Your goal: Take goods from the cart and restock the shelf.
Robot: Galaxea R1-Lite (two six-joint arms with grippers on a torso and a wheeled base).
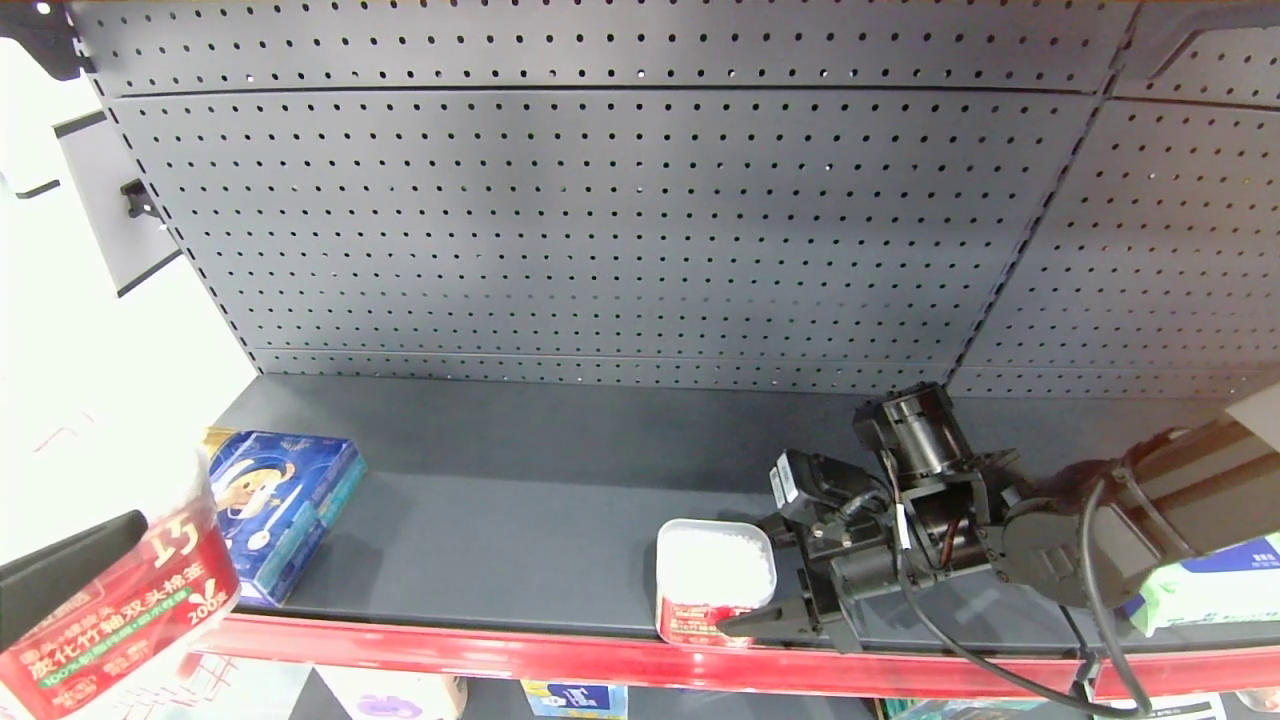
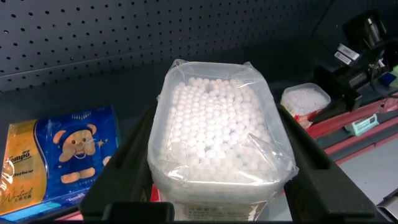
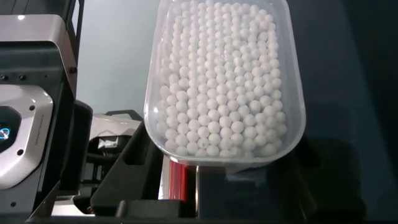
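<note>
My left gripper (image 2: 217,180) is shut on a clear cotton swab box (image 2: 217,124) with a red label, held in the air off the shelf's left front corner (image 1: 110,600). A second cotton swab box (image 1: 713,575) stands upright on the dark shelf (image 1: 520,500), right at its red front edge. My right gripper (image 1: 752,578) comes in from the right and is shut on this box, one finger on each side. From the right wrist the box (image 3: 224,81) sits between the two dark fingers (image 3: 140,155). The left wrist view shows it farther off (image 2: 305,98).
A blue tissue pack (image 1: 285,500) with a bear picture lies at the shelf's left end (image 2: 59,158). A green and white pack (image 1: 1215,590) sits at the right end, behind my right arm. A grey pegboard (image 1: 600,220) backs the shelf. Bare shelf lies between the tissue pack and the standing box.
</note>
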